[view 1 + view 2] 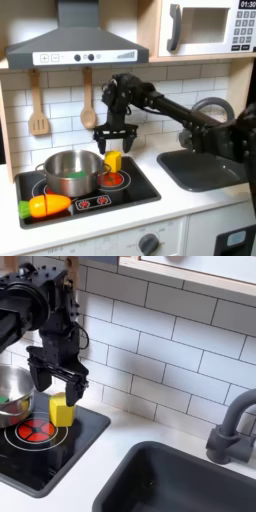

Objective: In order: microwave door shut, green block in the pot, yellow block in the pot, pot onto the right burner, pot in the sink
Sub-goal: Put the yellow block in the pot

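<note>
The microwave door (200, 28) sits flush and shut at the first exterior view's upper right. The silver pot (68, 168) (10, 384) stands on the left burner with the green block (76, 179) (6, 407) inside it. The yellow block (113, 160) (62, 410) stands upright on the stove by the red right burner (112, 179), just beside the pot. My gripper (116, 140) (60, 382) hangs open directly above the yellow block, with one finger on each side and the tips just over its top. The dark sink (205, 170) (180, 481) lies to the right in both exterior views.
An orange toy carrot (45, 206) lies at the stove's front left corner. A wooden spatula (38, 110) and spoon (88, 105) hang on the tiled wall under the range hood (75, 45). The curved faucet (232, 428) rises behind the sink.
</note>
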{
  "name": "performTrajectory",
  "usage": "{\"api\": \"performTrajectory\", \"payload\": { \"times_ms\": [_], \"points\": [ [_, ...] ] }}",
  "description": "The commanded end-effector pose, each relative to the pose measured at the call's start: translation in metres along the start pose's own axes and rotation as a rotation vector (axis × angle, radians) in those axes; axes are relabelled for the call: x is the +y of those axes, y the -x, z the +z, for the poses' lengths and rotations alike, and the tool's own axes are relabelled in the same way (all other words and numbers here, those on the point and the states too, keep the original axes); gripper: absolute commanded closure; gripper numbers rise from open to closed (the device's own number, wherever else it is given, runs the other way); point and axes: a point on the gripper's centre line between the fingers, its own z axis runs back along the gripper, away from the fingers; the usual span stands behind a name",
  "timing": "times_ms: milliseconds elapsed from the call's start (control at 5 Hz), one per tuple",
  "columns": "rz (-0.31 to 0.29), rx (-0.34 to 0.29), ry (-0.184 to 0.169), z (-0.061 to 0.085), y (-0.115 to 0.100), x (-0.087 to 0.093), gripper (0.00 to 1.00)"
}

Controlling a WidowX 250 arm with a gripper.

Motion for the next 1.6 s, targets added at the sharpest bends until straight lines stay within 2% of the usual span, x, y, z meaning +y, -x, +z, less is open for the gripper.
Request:
{"api": "performTrajectory", "payload": {
  "times_ms": [0,200,400,600,800,1000,1200,1400],
  "points": [
    [-0.027,0.029,0.012,-0.015,-0.002,-0.005,0.00],
    [-0.050,0.039,0.024,-0.020,-0.005,-0.013,0.00],
    [-0.040,0.042,0.011,-0.020,-0.005,-0.010,0.00],
    [-0.032,0.053,0.014,-0.025,-0.005,-0.006,0.00],
    [-0.031,0.094,0.031,-0.039,-0.001,-0.009,0.00],
    [-0.037,0.097,0.034,-0.039,-0.001,-0.011,0.00],
    [-0.034,0.086,0.038,-0.038,-0.003,-0.011,1.00],
    [-0.025,0.085,0.029,-0.037,-0.002,-0.011,1.00]
  ]
}}
